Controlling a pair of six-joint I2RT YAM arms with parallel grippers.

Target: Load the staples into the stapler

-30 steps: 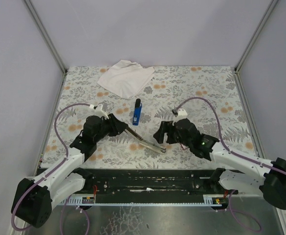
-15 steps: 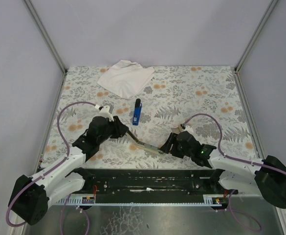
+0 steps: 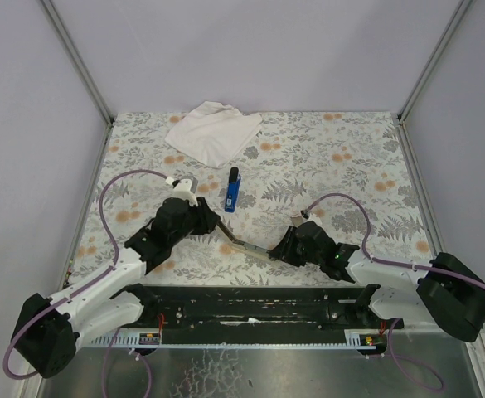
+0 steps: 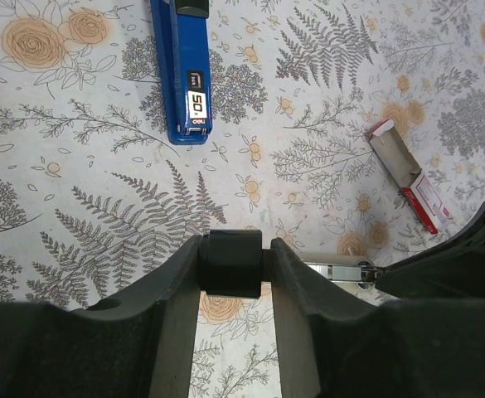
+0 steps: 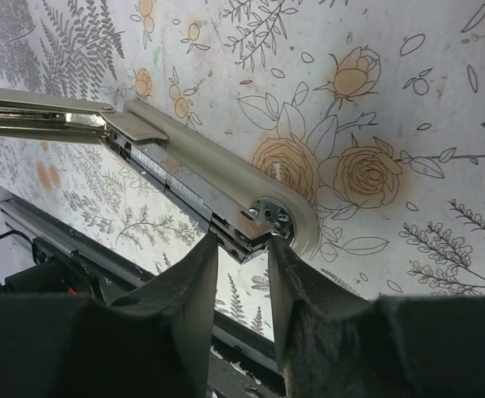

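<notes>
The staples (image 4: 408, 174) were in their small flat box, which lay on the flowered table (image 3: 350, 166). It sat close beside my right gripper, beyond the stapler I held and off to the right of the blue stapler (image 4: 184, 75). The box was shorter than either stapler. A red and white label covered the half toward my left gripper. The farther half lay bare, dull grey-brown, with a small red flap at its end. I could not make out single strips inside it, and from above I could pick the box out only in part.

The stapler (image 3: 246, 247) lay opened out long between my two arms, with its beige shell and its bright metal rail both showing. I could not tell whether the rail had anything in it.

My left gripper (image 4: 232, 249) was clamped narrow on a black block at the stapler's left end, both fingers flat against it. My right gripper (image 5: 242, 245) stood with its fingers narrow on either side of the rail's front end. Whether they pressed it or only flanked it, I could not tell.

The blue stapler lay closed and flat. A crumpled white cloth (image 3: 213, 133) sat near the table's far edge.
</notes>
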